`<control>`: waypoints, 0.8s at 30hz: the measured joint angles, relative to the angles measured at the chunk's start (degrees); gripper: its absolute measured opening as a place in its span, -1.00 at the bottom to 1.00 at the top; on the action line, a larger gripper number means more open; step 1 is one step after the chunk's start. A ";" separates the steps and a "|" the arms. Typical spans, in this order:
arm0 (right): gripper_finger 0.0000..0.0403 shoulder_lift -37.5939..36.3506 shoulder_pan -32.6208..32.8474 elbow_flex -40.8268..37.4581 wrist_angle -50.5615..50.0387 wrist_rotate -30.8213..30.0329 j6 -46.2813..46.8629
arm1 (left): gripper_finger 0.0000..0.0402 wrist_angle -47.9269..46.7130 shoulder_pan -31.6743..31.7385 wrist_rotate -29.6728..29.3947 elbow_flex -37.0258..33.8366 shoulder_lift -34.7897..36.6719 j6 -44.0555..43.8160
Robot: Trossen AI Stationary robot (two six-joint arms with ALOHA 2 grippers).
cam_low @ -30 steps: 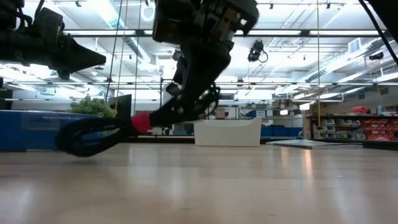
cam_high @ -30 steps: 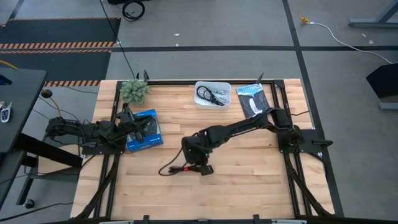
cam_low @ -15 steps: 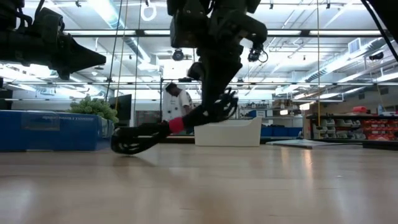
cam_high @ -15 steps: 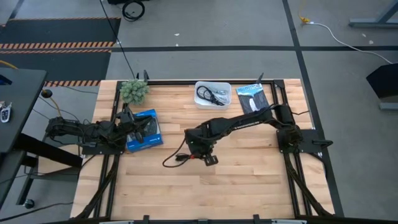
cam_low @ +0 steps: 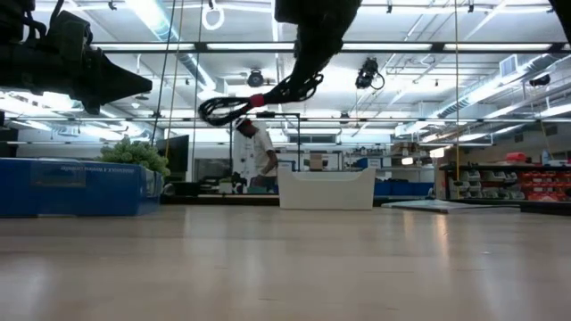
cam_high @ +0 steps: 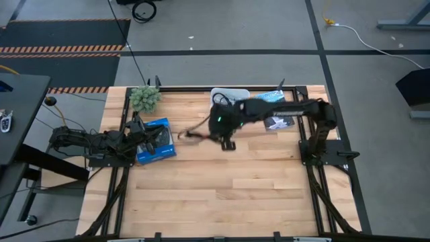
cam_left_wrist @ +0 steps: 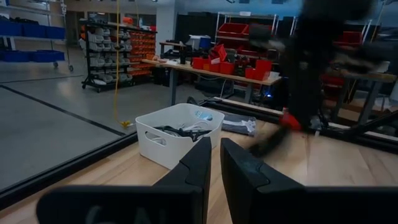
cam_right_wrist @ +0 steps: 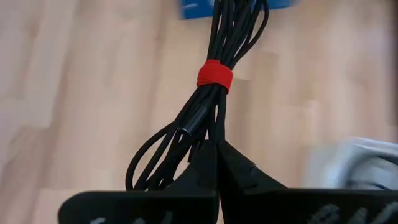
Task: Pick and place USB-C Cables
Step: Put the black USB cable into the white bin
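Right gripper (cam_right_wrist: 214, 155): jaws pressed together on the black cable with red tie (cam_right_wrist: 211, 99), pinching the bundle near one end so the rest of the loops hang free beyond the jaws.
Cable in the air: from low down it is well clear of the counter, the black loops trailing out sideways from the gripper with the red band (cam_low: 259, 100) showing partway along.
Cable from above: the black cable with red tie (cam_high: 195, 134) stretches out from the right gripper (cam_high: 225, 138) toward the blue box (cam_high: 156, 141), over the rear middle of the counter (cam_high: 222, 195).
Right arm: reaches across from its base at the counter's right side, the wrist just in front of the white bin (cam_high: 230, 92).
White bin: sits at the rear edge of the counter; the left wrist view shows dark cable coils (cam_left_wrist: 180, 130) lying inside it, along with something light blue (cam_left_wrist: 203, 115).
Left gripper (cam_left_wrist: 214, 158): jaws close together with only a thin gap between them, nothing in it; parked at the left part of the counter above the blue box.
Nearby things: a small green plant (cam_high: 144, 97) at the rear left corner, a dark printed packet (cam_high: 275, 111) right of the bin.
Room beyond: a person in a white top (cam_low: 254, 152) stands far behind the counter.
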State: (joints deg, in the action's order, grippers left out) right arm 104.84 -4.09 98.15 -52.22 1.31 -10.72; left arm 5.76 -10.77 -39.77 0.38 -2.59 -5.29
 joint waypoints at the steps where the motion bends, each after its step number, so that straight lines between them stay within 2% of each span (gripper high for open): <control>1: -1.00 -0.99 -1.08 0.00 -0.10 -0.58 0.02 | -0.78 0.00 -0.02 0.00 -0.01 0.00 -0.01; 8: -1.00 -8.01 -8.57 0.00 -0.71 -3.29 -1.15 | -0.78 0.00 -0.02 0.00 0.00 0.00 0.02; 17: -1.00 -14.46 -16.65 0.00 -1.83 -3.43 -1.49 | -0.78 0.00 -0.02 0.00 0.00 0.00 -0.01; 24: -1.00 -17.48 -18.68 0.00 -1.80 0.48 -7.71 | -0.78 0.00 -0.01 0.00 -0.01 0.00 0.02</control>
State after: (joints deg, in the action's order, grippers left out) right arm 87.36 -22.77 98.15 -54.02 1.79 -18.43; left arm 5.76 -10.78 -39.77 0.37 -2.59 -5.28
